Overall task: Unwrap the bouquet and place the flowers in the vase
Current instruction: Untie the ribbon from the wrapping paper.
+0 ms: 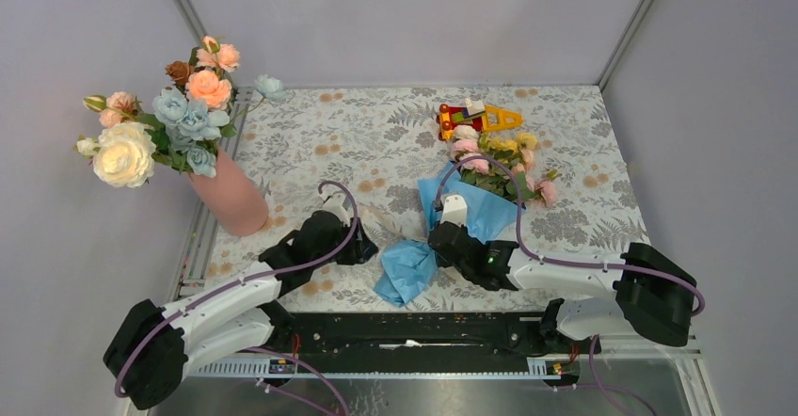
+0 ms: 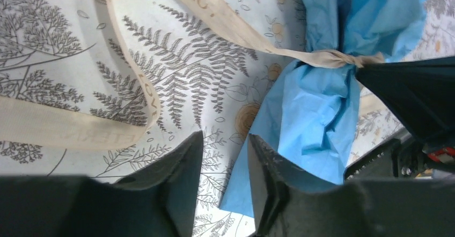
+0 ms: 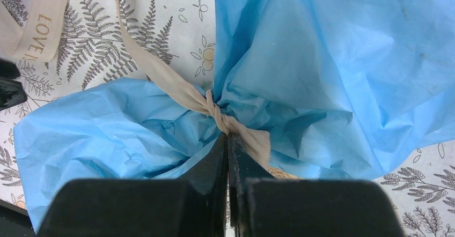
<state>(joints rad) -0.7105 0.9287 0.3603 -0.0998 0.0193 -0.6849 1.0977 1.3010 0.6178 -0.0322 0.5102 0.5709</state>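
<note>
The bouquet lies on its side right of centre, its flowers (image 1: pixel 499 164) pointing toward the back and its crinkled blue paper (image 1: pixel 406 270) spread toward the front. A cream ribbon (image 3: pixel 171 81) is knotted round the paper's waist, and its long tail (image 2: pixel 225 25) lies loose on the cloth. My right gripper (image 3: pixel 227 135) is shut, its tips pinching the ribbon at the knot. My left gripper (image 2: pixel 224 135) stands open just left of the paper (image 2: pixel 316 113), with cloth and the paper's edge showing between its fingers. The salmon-pink vase (image 1: pixel 233 204) stands at the far left.
The vase holds large peach, dusty-blue and cream blooms (image 1: pixel 160 129) that lean out over the table's left edge. A red-and-yellow toy (image 1: pixel 475 115) lies at the back, behind the bouquet. Grey walls enclose the patterned table (image 1: pixel 358 143).
</note>
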